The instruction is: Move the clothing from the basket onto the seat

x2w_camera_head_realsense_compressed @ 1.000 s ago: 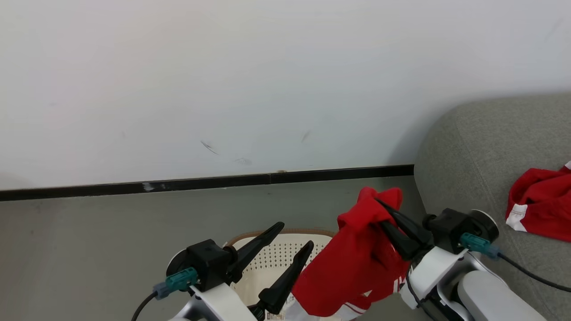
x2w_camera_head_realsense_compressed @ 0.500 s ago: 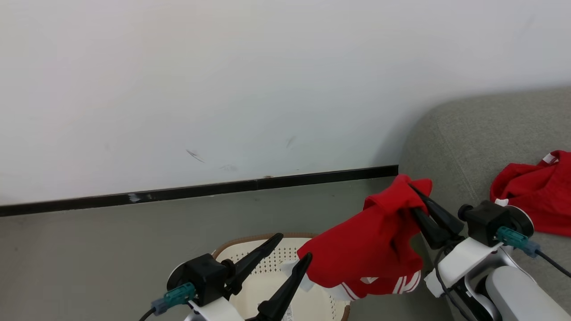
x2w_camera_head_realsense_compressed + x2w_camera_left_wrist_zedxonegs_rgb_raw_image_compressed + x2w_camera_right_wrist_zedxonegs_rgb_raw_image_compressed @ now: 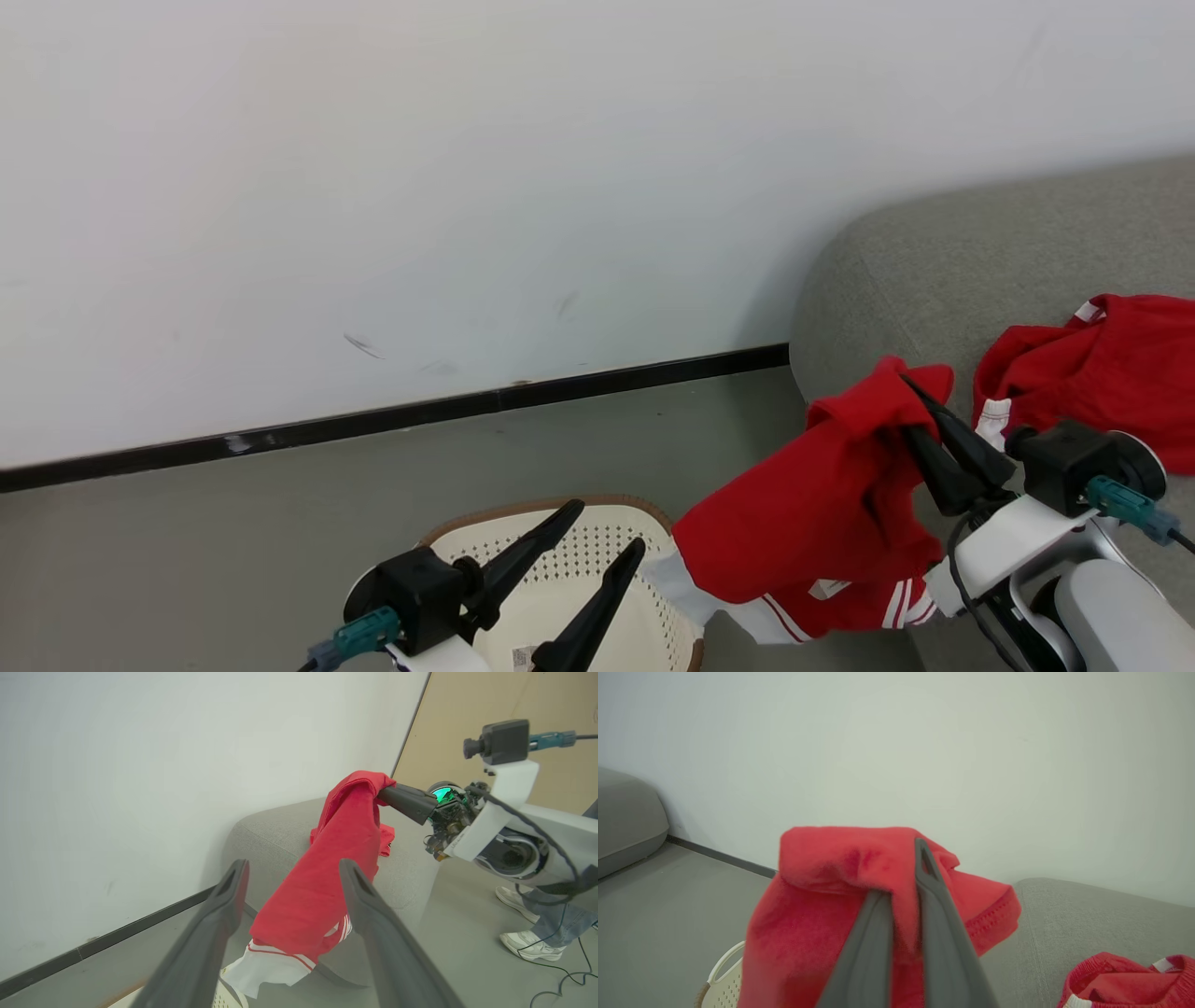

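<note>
My right gripper (image 3: 903,403) is clamped on a bunch of fabric at the top of a red garment (image 3: 803,523), its two dark fingers pressed close together with cloth pinched between them. The garment hangs clear of the floor between the basket (image 3: 658,607) and the rounded corner of the grey seat (image 3: 934,271). Its white hem and white stripes dangle at the bottom, just over the basket's right edge. I can't tell whether the cloth brushes the seat.

My left gripper (image 3: 607,525) is spread wide and holds nothing, fingers pointing over the cream basket with its brown rim.

A second red garment (image 3: 1102,364) lies crumpled on the seat cushion, just beyond my right wrist. A small white tag (image 3: 1086,311) pokes out of its upper edge, but it is too small for me to read.

A printed label (image 3: 523,656) sits on the basket's bottom, and its text is too small to make out.

From the left wrist I see a person's white trainer (image 3: 528,950) on the floor behind my right arm.
</note>
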Tool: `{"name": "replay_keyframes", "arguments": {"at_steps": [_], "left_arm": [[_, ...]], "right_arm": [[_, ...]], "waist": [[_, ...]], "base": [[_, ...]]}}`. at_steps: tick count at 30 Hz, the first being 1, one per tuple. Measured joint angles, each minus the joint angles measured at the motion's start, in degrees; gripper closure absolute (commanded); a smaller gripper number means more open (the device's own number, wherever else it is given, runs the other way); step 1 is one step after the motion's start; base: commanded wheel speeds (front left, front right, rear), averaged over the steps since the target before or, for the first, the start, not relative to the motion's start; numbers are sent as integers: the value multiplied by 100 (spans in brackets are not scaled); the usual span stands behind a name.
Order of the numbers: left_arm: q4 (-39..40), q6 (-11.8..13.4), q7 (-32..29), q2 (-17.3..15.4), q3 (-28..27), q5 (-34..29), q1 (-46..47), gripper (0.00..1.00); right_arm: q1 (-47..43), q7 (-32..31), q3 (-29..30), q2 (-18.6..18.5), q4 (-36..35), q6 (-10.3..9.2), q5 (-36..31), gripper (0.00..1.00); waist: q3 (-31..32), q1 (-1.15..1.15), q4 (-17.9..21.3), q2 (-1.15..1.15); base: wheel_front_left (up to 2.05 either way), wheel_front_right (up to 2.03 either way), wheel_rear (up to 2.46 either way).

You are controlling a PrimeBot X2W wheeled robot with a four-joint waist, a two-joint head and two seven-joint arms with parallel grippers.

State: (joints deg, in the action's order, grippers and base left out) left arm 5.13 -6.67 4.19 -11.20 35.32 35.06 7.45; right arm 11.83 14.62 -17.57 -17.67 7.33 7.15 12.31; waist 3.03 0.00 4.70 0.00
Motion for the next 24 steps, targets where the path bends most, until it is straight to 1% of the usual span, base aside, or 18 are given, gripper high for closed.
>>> {"name": "replay_keyframes", "arguments": {"at_steps": [24], "left_arm": [[-56,-3,202,-9,-26,52,-116,0]], "right_arm": [[-124,-2,505,-127,-224,0,-116,100]], "waist": [[73,0,630,0]], "base": [[0,0,0]]}}
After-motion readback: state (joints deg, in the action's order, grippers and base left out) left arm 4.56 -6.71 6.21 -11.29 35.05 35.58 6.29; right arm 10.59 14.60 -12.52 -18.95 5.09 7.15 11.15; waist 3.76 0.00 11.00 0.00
